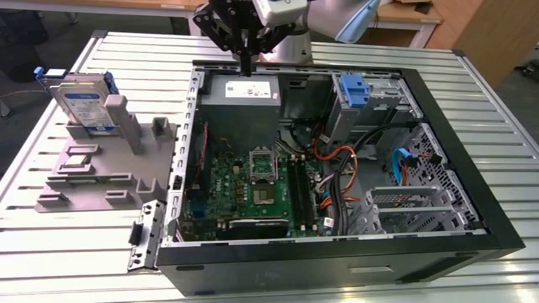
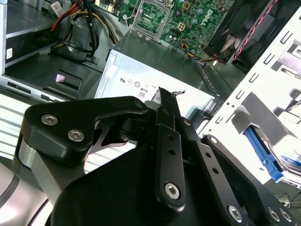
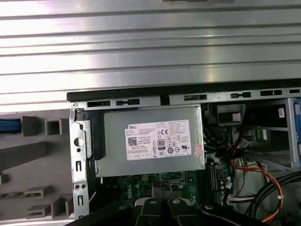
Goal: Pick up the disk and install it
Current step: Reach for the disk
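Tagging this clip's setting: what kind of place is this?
Probably a lab or workshop bench for PC assembly: an opened computer case lies on a ribbed metal table, and a grey fixture beside it holds the disk upright.

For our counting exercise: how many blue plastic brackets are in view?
2. One bracket frames the silver-grey disk upright on the grey stand at the exterior view's left; another bracket sits inside the black computer case. Others may be hidden.
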`<action>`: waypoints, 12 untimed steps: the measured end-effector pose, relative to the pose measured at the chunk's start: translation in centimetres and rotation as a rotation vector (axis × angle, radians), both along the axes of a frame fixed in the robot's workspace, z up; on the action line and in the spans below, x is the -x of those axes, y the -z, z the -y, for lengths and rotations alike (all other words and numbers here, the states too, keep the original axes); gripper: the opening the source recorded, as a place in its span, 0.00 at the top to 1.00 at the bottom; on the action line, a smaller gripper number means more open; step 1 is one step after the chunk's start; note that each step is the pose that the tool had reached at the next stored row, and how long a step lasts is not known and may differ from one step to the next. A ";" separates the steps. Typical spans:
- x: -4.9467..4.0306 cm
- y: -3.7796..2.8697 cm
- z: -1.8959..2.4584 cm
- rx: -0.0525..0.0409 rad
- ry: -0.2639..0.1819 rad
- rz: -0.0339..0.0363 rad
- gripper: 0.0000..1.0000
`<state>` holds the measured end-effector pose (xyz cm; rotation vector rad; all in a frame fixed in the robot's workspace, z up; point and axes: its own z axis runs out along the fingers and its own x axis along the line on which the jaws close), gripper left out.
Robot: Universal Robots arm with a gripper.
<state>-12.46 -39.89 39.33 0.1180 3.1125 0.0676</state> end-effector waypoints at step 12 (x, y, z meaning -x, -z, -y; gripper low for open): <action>0.39 0.00 0.00 -0.0001 0.000 0.0000 0.90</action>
